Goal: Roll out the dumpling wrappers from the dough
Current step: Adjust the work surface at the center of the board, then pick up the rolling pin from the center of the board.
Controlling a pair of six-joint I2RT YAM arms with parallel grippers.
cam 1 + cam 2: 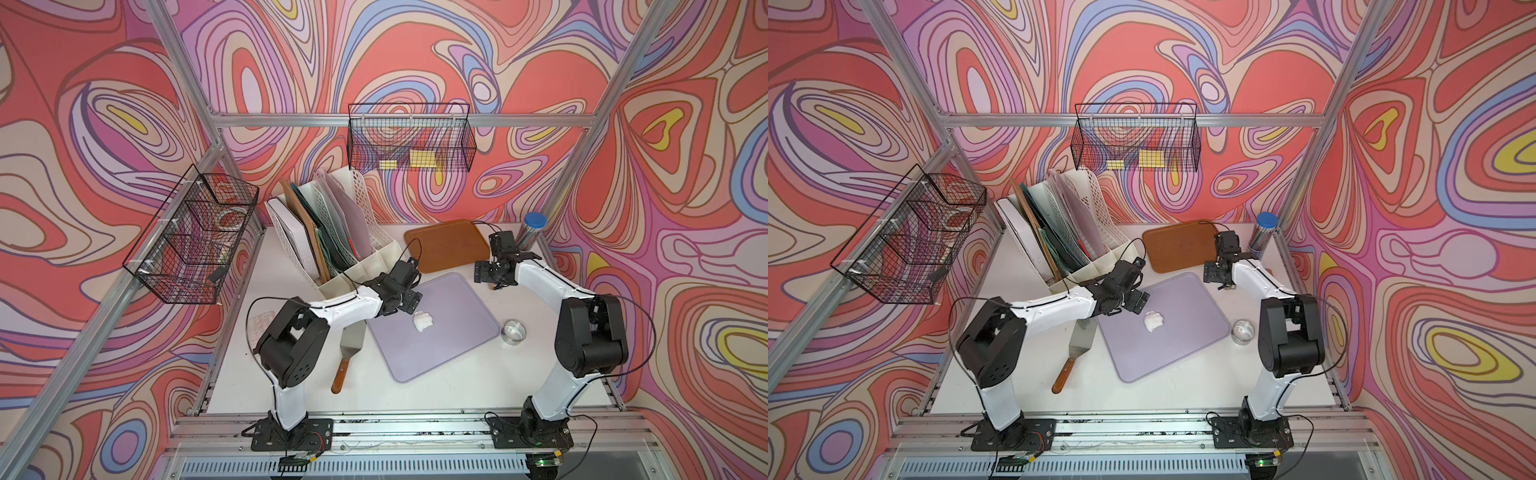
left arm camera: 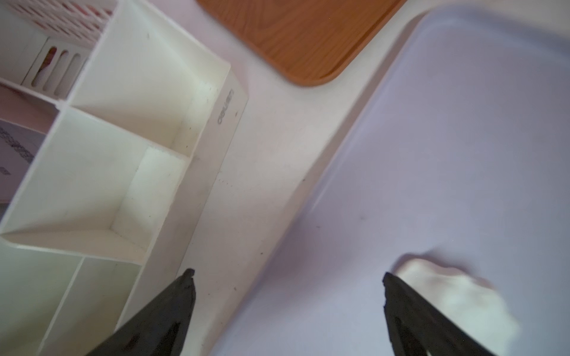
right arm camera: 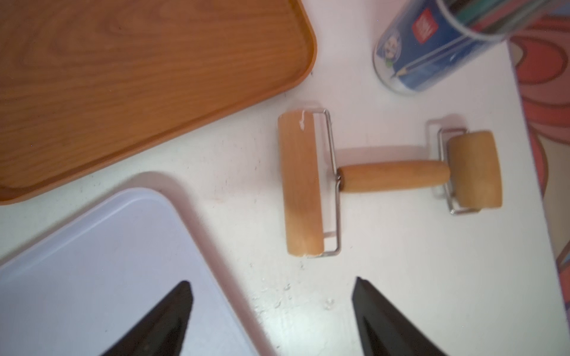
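Note:
A ragged lump of white dough (image 1: 423,321) (image 1: 1153,322) lies on the lilac mat (image 1: 453,353) (image 1: 1183,357). No dumpling wrappers are in view. My left gripper (image 1: 409,305) (image 2: 288,273) hangs open over the mat's back-left edge, one finger (image 2: 410,311) right beside the dough (image 2: 456,296). My right gripper (image 1: 494,282) (image 3: 271,280) is open and empty over the table by the mat's (image 3: 92,277) back-right corner. A wooden double-ended rolling pin (image 3: 361,178) lies just beyond it on the table. A metal ring cutter (image 1: 514,331) (image 1: 1243,331) sits right of the mat.
A wooden tray (image 1: 446,245) (image 3: 123,77) lies behind the mat. A white file organizer (image 1: 332,241) (image 2: 123,154) stands at back left, and a blue pencil tube (image 1: 532,228) (image 3: 431,52) at back right. A metal scraper (image 1: 351,345) lies left of the mat. Wire baskets (image 1: 191,237) hang on the frame.

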